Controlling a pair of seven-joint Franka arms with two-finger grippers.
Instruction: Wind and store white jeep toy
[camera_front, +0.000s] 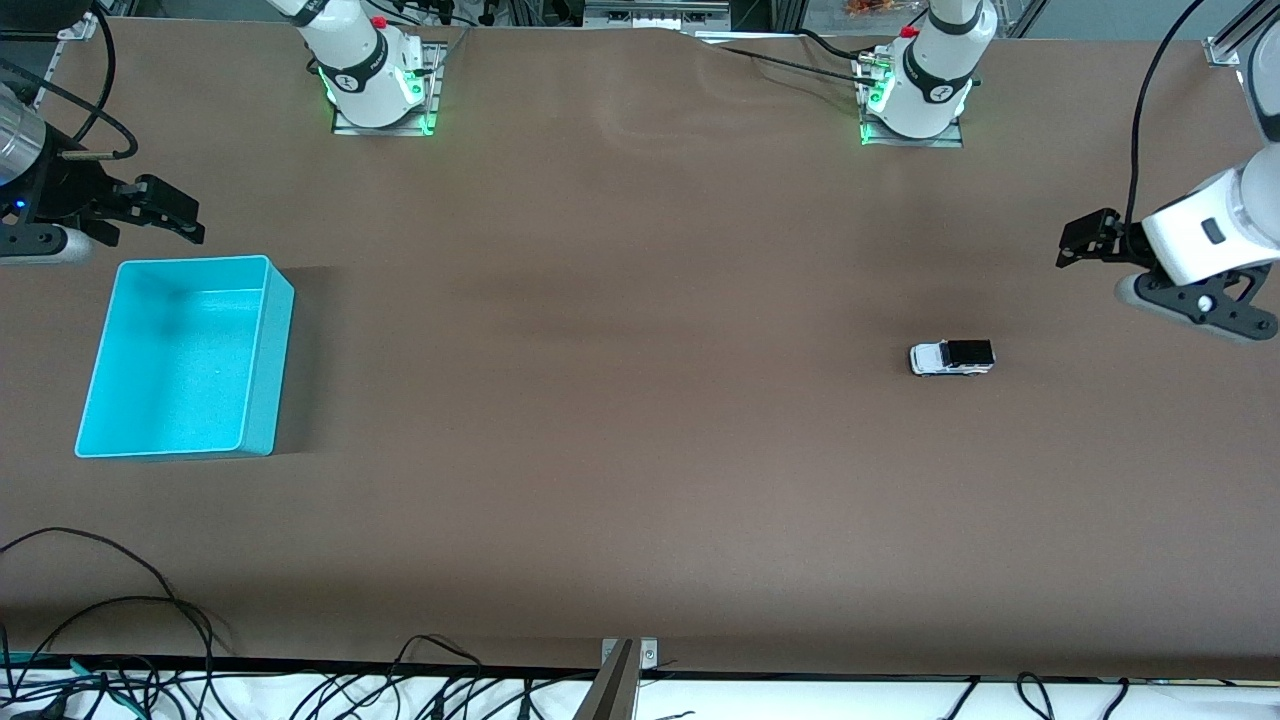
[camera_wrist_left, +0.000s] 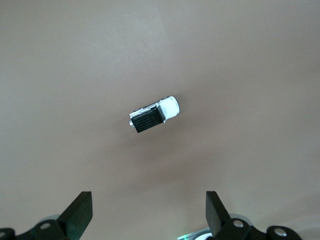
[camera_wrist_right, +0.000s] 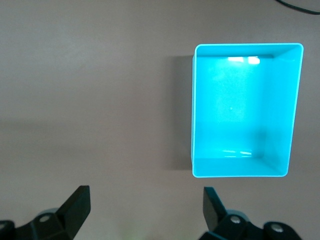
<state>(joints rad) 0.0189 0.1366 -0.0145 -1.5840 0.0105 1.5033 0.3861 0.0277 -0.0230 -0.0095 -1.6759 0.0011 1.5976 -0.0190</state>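
Observation:
The white jeep toy (camera_front: 951, 357), a tiny white car with a black roof, stands on the brown table toward the left arm's end; it also shows in the left wrist view (camera_wrist_left: 154, 114). My left gripper (camera_front: 1078, 242) hangs open and empty in the air at that end of the table, apart from the jeep; its fingertips (camera_wrist_left: 80, 207) frame bare table. The turquoise bin (camera_front: 185, 357) stands empty toward the right arm's end and shows in the right wrist view (camera_wrist_right: 242, 110). My right gripper (camera_front: 175, 215) is open and empty, up in the air beside the bin's edge.
Black cables (camera_front: 120, 620) lie along the table's edge nearest the front camera. The arm bases (camera_front: 375, 80) stand at the edge farthest from that camera. A metal bracket (camera_front: 620, 680) sits at the near edge.

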